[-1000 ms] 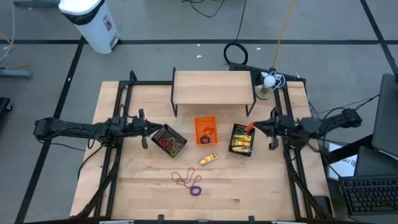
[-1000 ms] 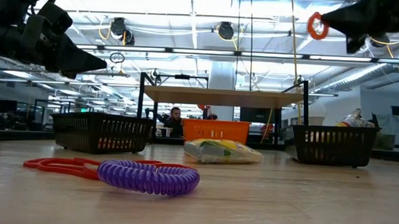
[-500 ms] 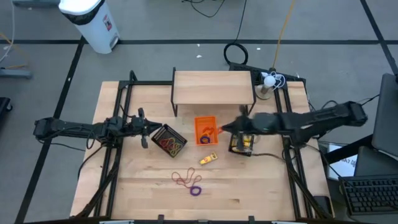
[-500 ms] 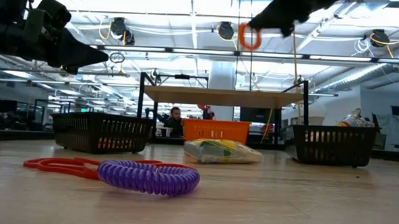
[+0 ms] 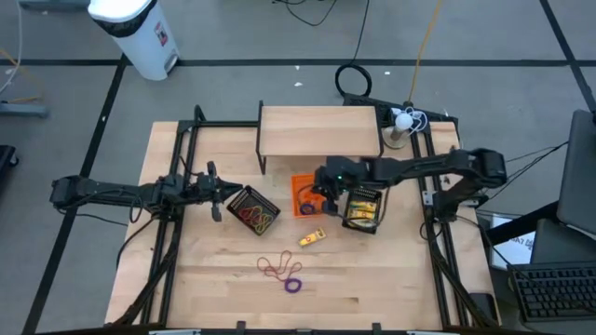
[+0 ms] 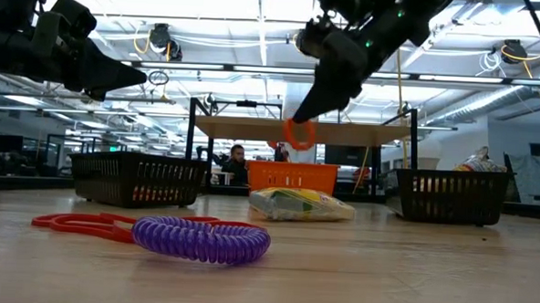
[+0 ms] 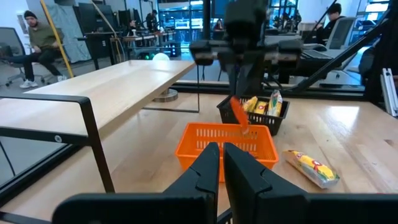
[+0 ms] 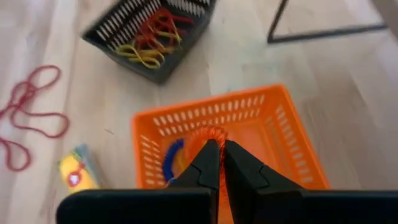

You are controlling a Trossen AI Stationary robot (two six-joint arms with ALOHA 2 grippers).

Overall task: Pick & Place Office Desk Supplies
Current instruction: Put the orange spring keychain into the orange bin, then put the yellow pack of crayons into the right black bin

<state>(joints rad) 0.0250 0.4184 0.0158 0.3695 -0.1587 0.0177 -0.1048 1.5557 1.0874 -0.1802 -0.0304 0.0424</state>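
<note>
My right gripper (image 5: 319, 191) hangs above the small orange tray (image 5: 300, 181), shut on an orange ring (image 6: 298, 134). A blue ring (image 8: 173, 155) lies inside that tray. On the table nearer the front lie a yellow packet (image 5: 312, 238), red rubber bands (image 5: 274, 267) and a purple coil ring (image 5: 293, 284). My left gripper (image 5: 216, 195) waits shut at the table's left, beside the left black mesh tray (image 5: 253, 211), with nothing in it. My right gripper pinches the orange ring by its upper part (image 6: 301, 124) between its two fingertips. The fingers slant down from the table's right side. The ring hangs below them, clear of the orange tray (image 7: 225, 144) underneath.
The left mesh tray holds red and yellow bands (image 8: 152, 40). The right mesh tray (image 5: 363, 209) holds yellow packets. A wooden riser (image 5: 319, 130) stands at the far middle, with a white lamp (image 5: 402, 121) at the far right. People sit in the room behind.
My right gripper has swept from above the right mesh tray toward the table's left, to over the orange tray, and has tipped downward. It has stayed shut on the orange ring, which now hangs lower, just above the tray.
</note>
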